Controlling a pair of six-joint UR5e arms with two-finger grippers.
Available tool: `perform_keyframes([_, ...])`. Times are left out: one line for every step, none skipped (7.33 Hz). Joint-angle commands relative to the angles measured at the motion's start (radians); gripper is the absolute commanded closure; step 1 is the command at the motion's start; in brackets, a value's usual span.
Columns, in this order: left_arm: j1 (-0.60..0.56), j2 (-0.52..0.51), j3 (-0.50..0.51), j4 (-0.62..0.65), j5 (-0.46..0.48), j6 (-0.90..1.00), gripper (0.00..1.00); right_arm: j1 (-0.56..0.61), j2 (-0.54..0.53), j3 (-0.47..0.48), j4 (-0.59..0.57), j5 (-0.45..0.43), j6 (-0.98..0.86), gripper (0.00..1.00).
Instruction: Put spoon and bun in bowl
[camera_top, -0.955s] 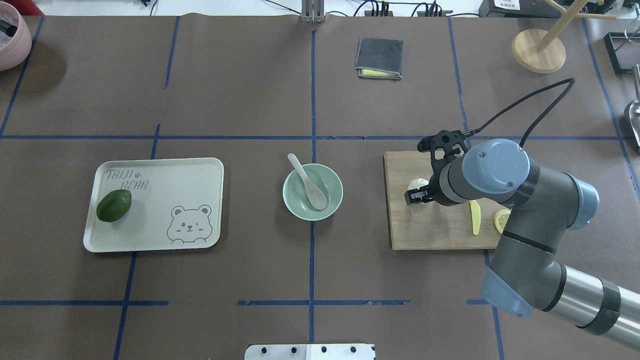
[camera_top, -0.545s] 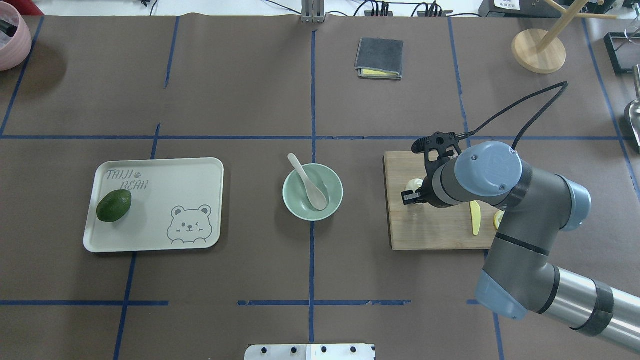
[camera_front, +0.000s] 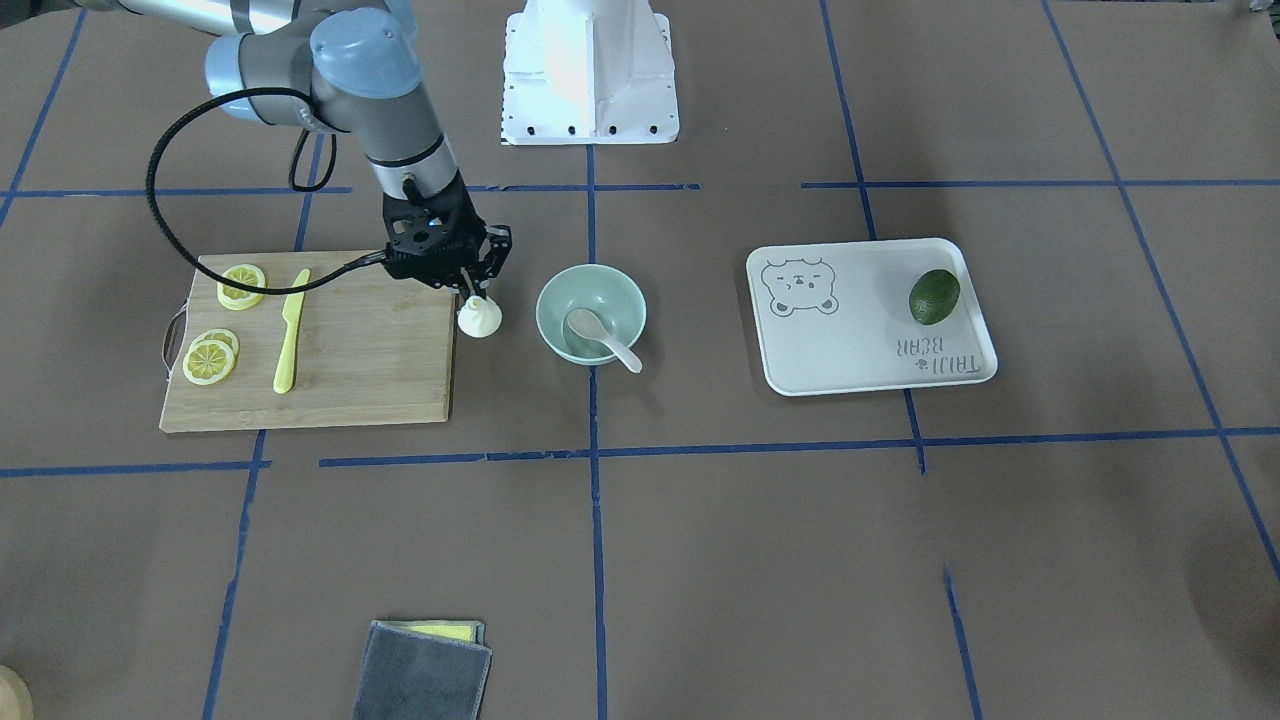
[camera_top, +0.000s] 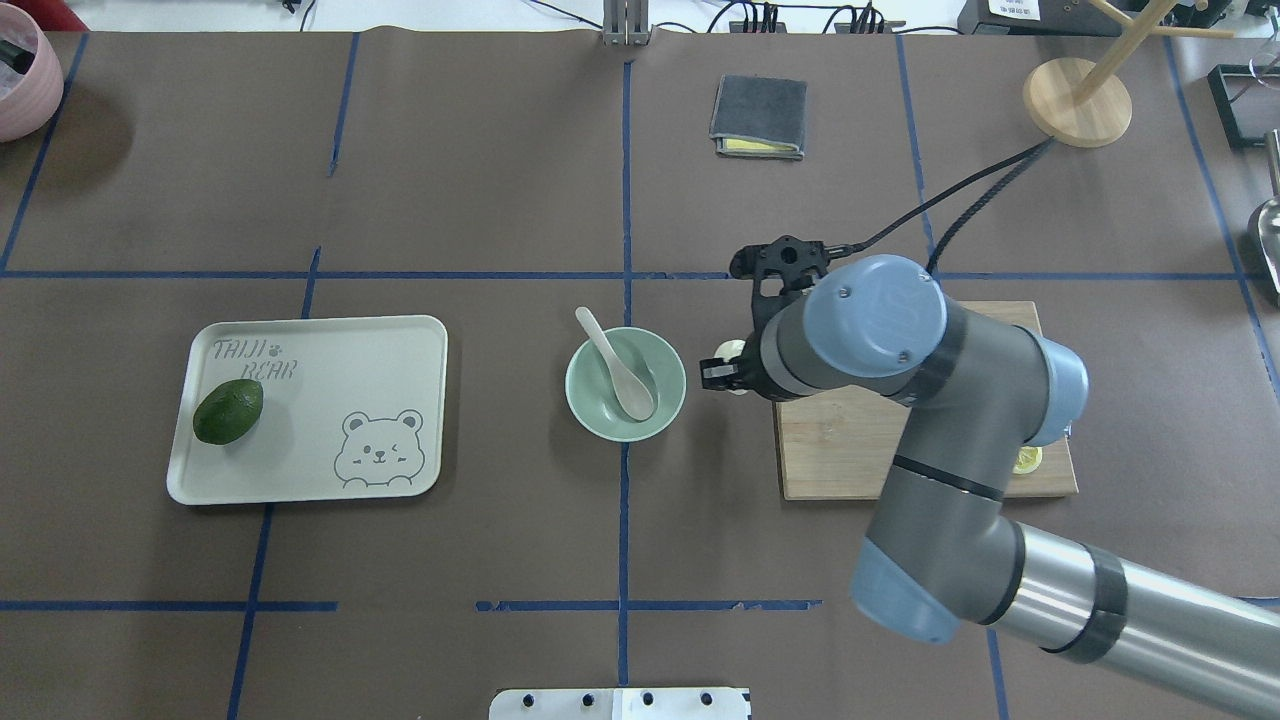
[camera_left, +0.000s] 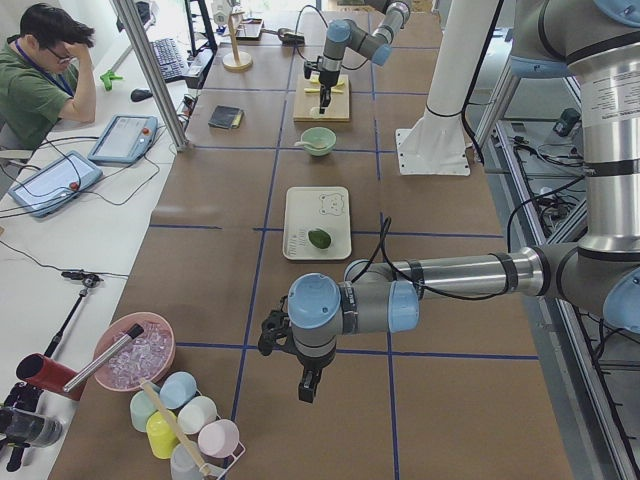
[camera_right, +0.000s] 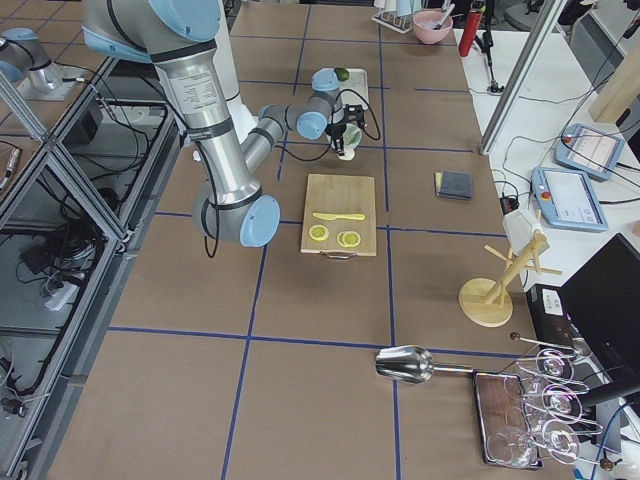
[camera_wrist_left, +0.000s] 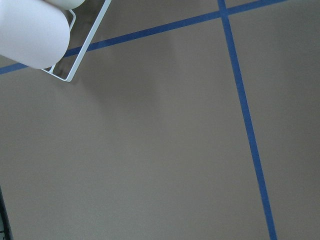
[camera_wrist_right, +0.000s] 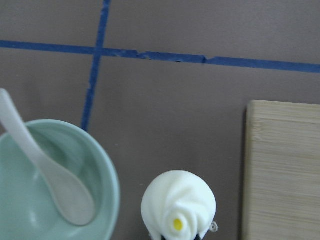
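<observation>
My right gripper (camera_front: 479, 303) is shut on the white swirled bun (camera_front: 480, 319) and holds it above the table, between the wooden cutting board (camera_front: 350, 360) and the mint-green bowl (camera_front: 620, 290). In the overhead view the bun (camera_top: 735, 349) is mostly hidden under the wrist, just right of the bowl (camera_top: 600, 425). The white spoon (camera_top: 620, 365) lies in the bowl, handle over the rim. The right wrist view shows the bun (camera_wrist_right: 178, 202), the bowl (camera_wrist_right: 107, 190) and the spoon (camera_wrist_right: 55, 170). My left gripper (camera_left: 305, 385) shows only in the exterior left view; I cannot tell its state.
A yellow knife (camera_front: 288, 345) and lemon slices (camera_front: 210, 358) lie on the cutting board. The white bear tray (camera_top: 330, 400) with a green avocado (camera_top: 228, 410) sits left of the bowl. A grey cloth (camera_top: 760, 117) and a wooden stand (camera_top: 1077, 100) are at the far side.
My right gripper has moved left with the bun, from over the cutting board to the gap beside the bowl. The spoon and bowl have not moved.
</observation>
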Motion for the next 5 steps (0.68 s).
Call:
perform_keyframes([0.000,0.000,-0.004,0.000,0.000,0.000,0.00,-0.070,0.208,-0.112,-0.106,-0.089,0.116,1.00])
perform_keyframes([0.000,0.000,-0.004,0.000,0.000,0.000,0.00,-0.100,0.215,-0.153,-0.101,-0.117,0.116,0.26])
perform_keyframes([0.000,0.000,-0.004,0.000,0.000,0.000,0.00,-0.116,0.219,-0.146,-0.103,-0.184,0.116,0.00])
perform_keyframes([0.000,0.000,-0.004,0.000,0.000,0.000,0.00,-0.115,0.216,-0.141,-0.104,-0.183,0.110,0.00])
perform_keyframes([0.000,0.000,-0.005,0.002,0.000,0.000,0.00,-0.110,0.206,-0.123,-0.107,-0.166,0.096,0.00])
